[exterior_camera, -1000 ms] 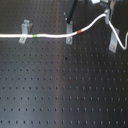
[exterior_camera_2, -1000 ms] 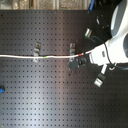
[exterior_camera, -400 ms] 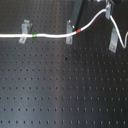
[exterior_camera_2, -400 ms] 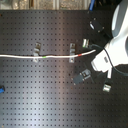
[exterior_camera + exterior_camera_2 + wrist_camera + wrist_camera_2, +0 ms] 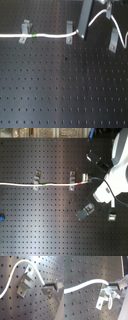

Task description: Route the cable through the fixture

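One white cable point(image 5: 50, 36) runs along the black perforated breadboard point(image 5: 60, 90) from the first exterior view's 9 o'clock edge, w/ a green tape band point(image 5: 34, 36) just past the first metal clip point(image 5: 24, 31). It passes the second clip point(image 5: 70, 31) & reaches the gripper point(image 5: 80, 33) toward 3 o'clock. In both wrist views, the fingers point(image 5: 48, 287) pinch the cable partway along, closed narrow on it. A third clip point(image 5: 114, 41) stands further toward 3 o'clock. In the second exterior view, the robot arm point(image 5: 117, 175) sits at 3 o'clock.
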